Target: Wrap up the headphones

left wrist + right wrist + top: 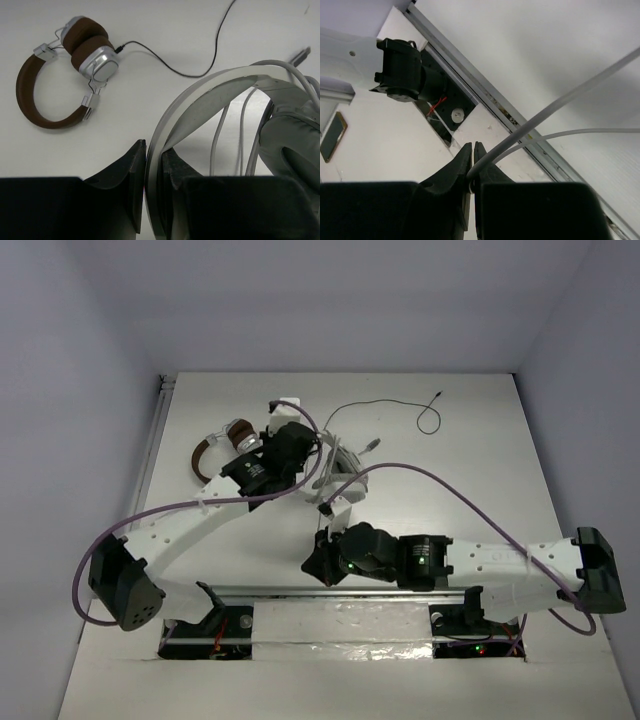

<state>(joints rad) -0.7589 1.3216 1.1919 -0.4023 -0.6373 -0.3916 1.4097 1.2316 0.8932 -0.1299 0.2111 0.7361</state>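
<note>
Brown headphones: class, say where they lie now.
In the top view the brown headphones lie far left on the table, beside the left gripper, which pinches the white headphones.

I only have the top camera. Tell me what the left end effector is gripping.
Observer: The left end effector is shut on the headphones, clamping the headband edge-on.
Operator: Now report the right one.
Observer: The right end effector is shut on the cable, pinched at its fingertips.
Operator: Check the brown headphones' lead.
Observer: On the brown headphones, the black lead is plugged into the silver-backed cup.
</note>
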